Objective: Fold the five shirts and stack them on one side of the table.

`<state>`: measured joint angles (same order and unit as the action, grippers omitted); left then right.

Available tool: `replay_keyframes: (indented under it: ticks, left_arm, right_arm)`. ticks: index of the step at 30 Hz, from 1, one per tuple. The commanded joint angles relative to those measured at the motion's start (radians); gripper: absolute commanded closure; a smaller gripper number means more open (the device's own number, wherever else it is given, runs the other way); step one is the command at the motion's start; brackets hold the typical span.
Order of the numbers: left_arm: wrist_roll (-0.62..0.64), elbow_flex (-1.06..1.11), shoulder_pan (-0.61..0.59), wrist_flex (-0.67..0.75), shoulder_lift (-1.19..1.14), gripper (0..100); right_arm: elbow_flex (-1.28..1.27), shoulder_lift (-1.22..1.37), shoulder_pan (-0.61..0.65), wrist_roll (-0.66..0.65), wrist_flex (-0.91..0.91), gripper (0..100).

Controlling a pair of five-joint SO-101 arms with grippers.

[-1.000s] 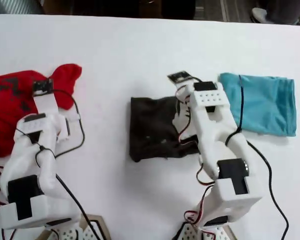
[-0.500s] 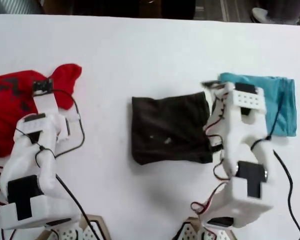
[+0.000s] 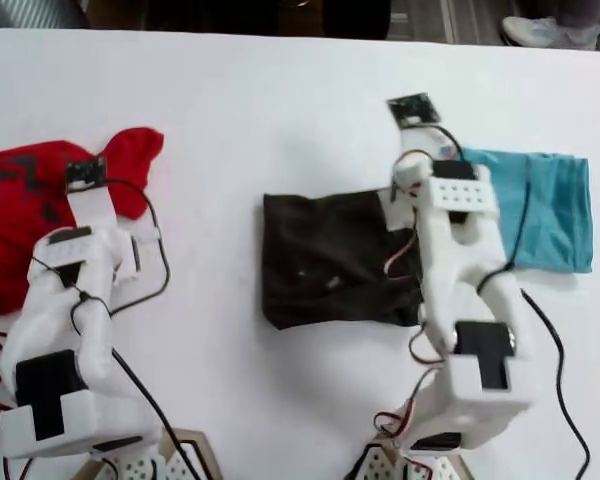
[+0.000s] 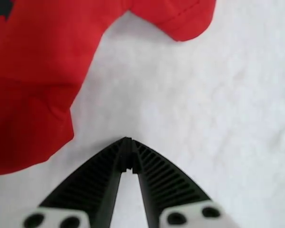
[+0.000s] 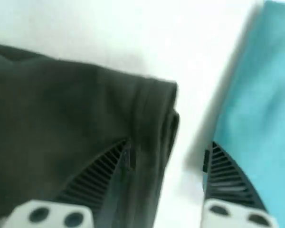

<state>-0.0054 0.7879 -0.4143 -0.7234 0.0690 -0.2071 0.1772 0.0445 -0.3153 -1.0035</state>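
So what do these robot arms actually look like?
The left arm and right arm are blocky white plastic shells with black motor blocks, trailing thin black and red cables. The left gripper and right gripper are black ribbed wedges on white mounts.

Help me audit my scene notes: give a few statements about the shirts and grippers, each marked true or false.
1. The black shirt lies between the red shirt and the teal shirt. True.
2. The left gripper is shut over bare table beside the red shirt. True.
3. The right gripper is shut on the teal shirt. False: it is open, with one finger over the black shirt's edge.
4. The teal shirt is stacked on the black shirt. False: they lie side by side, with a strip of table between them.
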Motion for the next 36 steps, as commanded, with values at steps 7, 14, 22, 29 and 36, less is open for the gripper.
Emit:
replay_keyframes:
  ticks: [7, 14, 22, 29, 36]
  left_arm:
    - [0.005, -0.039, -0.008, 0.015, 0.005, 97]
    - [0.005, -0.039, -0.008, 0.015, 0.005, 97]
    - [0.005, -0.039, -0.008, 0.015, 0.005, 97]
    - [0.006, -0.039, -0.008, 0.015, 0.005, 97]
    - [0.006, -0.039, -0.008, 0.015, 0.005, 97]
  right_arm:
    - [0.371, 0.335, -0.002, 0.012, -0.119, 76.6]
    - [0.643, 0.499, 0.013, 0.005, -0.321, 85.4]
    - [0.859, 0.536, 0.008, 0.012, -0.337, 97.8]
    - [0.911, 0.545, 0.013, 0.005, -0.32, 97.8]
    - [0.979, 0.509, 0.012, 0.005, -0.487, 77.8]
